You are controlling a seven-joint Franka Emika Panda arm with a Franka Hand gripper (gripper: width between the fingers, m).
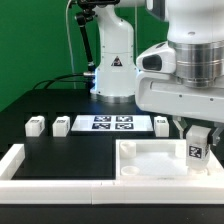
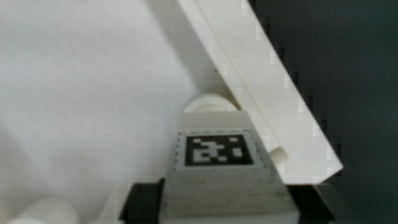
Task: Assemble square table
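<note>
The white square tabletop (image 1: 150, 162) lies at the front on the exterior view's right, raised rim up. My gripper (image 1: 197, 136) is shut on a short white leg (image 1: 197, 149) with a black-and-white tag, held upright over the tabletop's corner on that right side. In the wrist view the leg (image 2: 222, 150) sits between my dark fingers (image 2: 146, 205), its rounded tip next to the tabletop's raised rim (image 2: 249, 70), above the inner surface (image 2: 89, 100). I cannot tell whether the tip touches. Three loose legs lie on the black table: two on the left (image 1: 36, 125) (image 1: 62, 125), one on the right (image 1: 162, 122).
The marker board (image 1: 110, 123) lies flat behind the tabletop. The long white low wall (image 1: 40, 165) runs along the front and the left. The robot's white base (image 1: 112, 62) stands at the back. Cables hang behind it.
</note>
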